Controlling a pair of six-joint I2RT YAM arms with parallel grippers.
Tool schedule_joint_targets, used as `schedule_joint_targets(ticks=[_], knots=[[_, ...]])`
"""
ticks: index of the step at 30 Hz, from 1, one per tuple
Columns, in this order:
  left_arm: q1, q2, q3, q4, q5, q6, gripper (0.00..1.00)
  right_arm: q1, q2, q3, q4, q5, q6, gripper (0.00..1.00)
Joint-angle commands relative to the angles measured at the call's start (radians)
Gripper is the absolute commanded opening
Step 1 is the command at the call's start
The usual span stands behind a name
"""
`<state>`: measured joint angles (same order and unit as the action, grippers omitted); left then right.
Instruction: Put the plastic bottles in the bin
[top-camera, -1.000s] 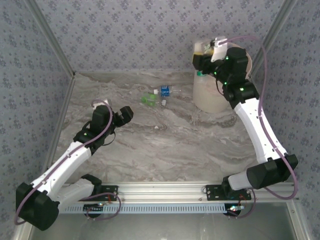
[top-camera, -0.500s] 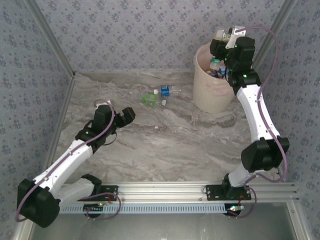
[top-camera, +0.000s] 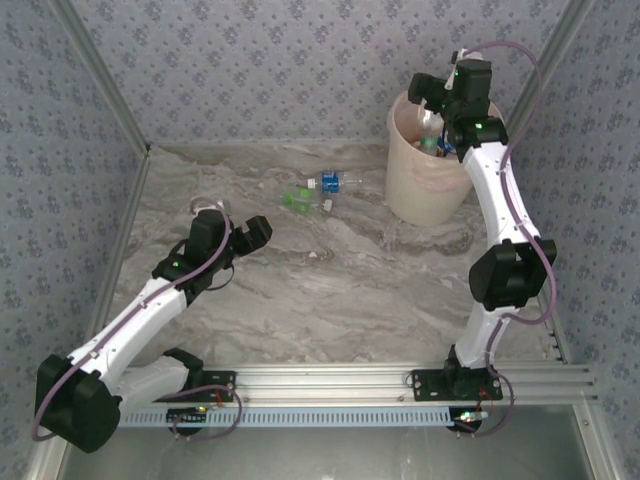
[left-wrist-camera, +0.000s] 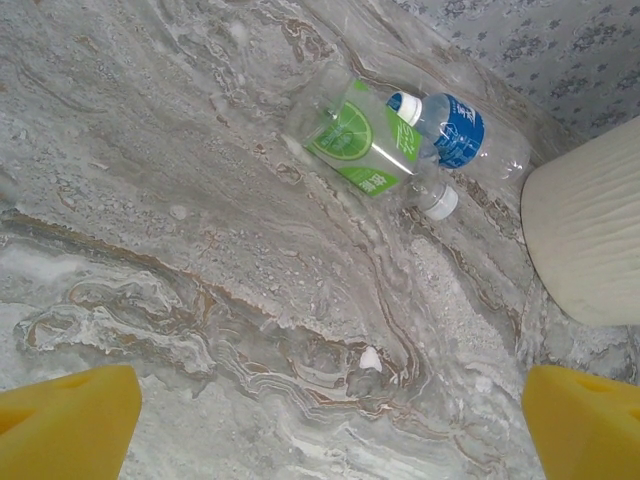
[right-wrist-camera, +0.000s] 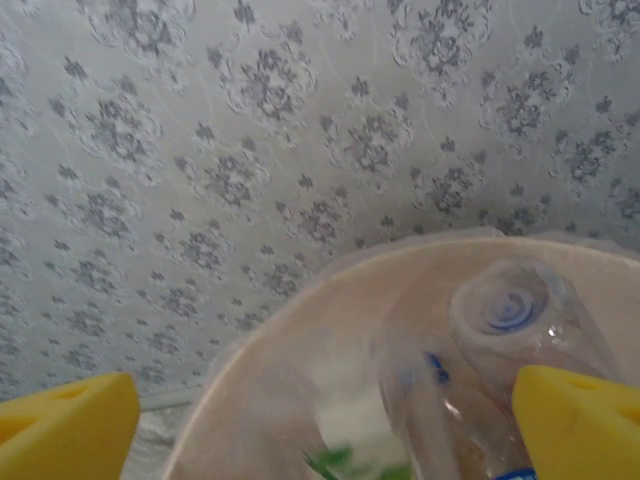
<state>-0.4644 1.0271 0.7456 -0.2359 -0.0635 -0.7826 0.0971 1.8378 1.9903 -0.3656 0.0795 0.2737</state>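
Soft even light, faint shadows; right wrist view blurred up close.

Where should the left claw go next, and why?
Probably forward to the green-label bottle: it lies on the table beside the blue-label bottle, outside the bin, and the left gripper is open, empty and facing it.
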Motion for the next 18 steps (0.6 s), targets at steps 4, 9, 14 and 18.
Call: schedule_joint_targets(ticks=[4,9,14,18], knots=[[0.006,0.014,0.039,-0.002,0.015,0.02,0.98,-0.004,-0.131,-0.103,0.029,0.041,0.006,1.0],[0.006,0.041,0.05,-0.002,0.026,0.026,0.98,-0.005,-0.163,-0.131,0.019,0.019,-0.02,1.0],[0.007,0.106,0.094,-0.008,0.023,0.084,0.98,0.007,-0.253,-0.249,0.116,-0.044,-0.015,1.0],[0.014,0.214,0.173,-0.019,0.016,0.122,0.98,0.019,-0.359,-0.375,0.206,-0.228,-0.022,1.0]])
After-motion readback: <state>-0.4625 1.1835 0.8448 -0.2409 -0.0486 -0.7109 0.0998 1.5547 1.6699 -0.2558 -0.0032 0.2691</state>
